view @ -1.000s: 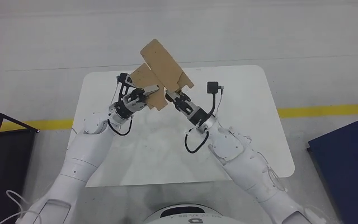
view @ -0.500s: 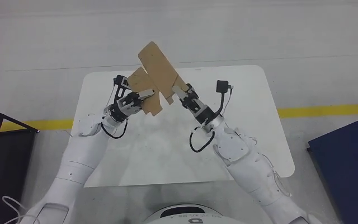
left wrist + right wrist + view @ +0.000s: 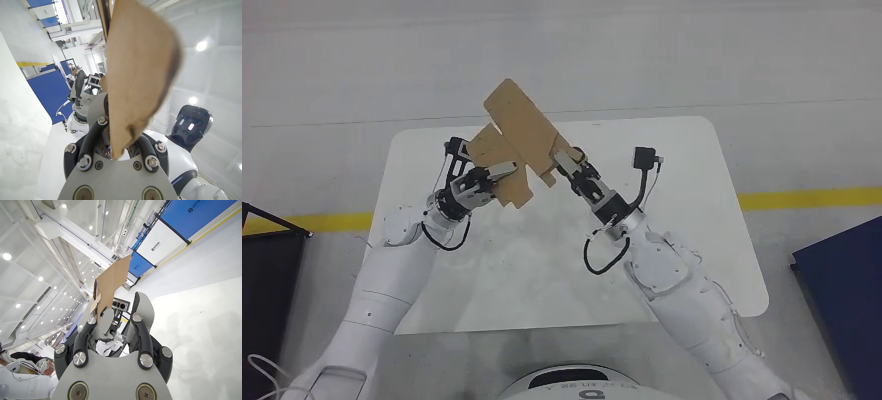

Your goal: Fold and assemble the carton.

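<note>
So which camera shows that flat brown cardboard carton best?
The top view: the flat brown cardboard carton shows whole, flaps included, above the white table. The left wrist view shows one flap up close; the right wrist view, a slanted panel.

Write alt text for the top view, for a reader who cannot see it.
Seen from above, a flat brown carton is held up over a white table by the left gripper, which is shut on one of its flaps. The right gripper sits open at the carton's opposite edge.
</note>
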Robot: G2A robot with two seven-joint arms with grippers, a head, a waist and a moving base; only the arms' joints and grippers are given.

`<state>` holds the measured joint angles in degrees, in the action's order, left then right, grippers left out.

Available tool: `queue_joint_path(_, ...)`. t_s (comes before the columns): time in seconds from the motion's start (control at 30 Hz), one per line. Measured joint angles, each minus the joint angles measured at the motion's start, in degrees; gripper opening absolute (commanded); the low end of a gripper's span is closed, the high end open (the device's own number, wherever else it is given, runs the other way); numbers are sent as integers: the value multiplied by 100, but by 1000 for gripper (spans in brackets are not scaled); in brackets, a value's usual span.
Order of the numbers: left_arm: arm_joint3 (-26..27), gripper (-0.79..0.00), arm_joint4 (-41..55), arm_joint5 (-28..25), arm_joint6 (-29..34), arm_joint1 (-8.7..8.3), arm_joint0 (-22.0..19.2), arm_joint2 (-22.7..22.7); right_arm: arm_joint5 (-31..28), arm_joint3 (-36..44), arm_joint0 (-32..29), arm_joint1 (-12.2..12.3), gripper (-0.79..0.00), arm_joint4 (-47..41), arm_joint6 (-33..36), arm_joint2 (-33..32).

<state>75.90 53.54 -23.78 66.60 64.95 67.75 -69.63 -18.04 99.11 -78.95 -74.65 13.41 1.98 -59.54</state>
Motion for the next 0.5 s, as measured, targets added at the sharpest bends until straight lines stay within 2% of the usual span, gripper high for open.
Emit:
queue_joint_path(0.27, 70, -785, -95, 107, 125, 28, 29, 55, 59, 62, -59, -11, -413, 109, 87, -10)
queue_joint_path(0.5, 111, -785, -272, 85, 175, 27, 65, 0, 98, 76, -36, -38, -474, 159, 129, 39)
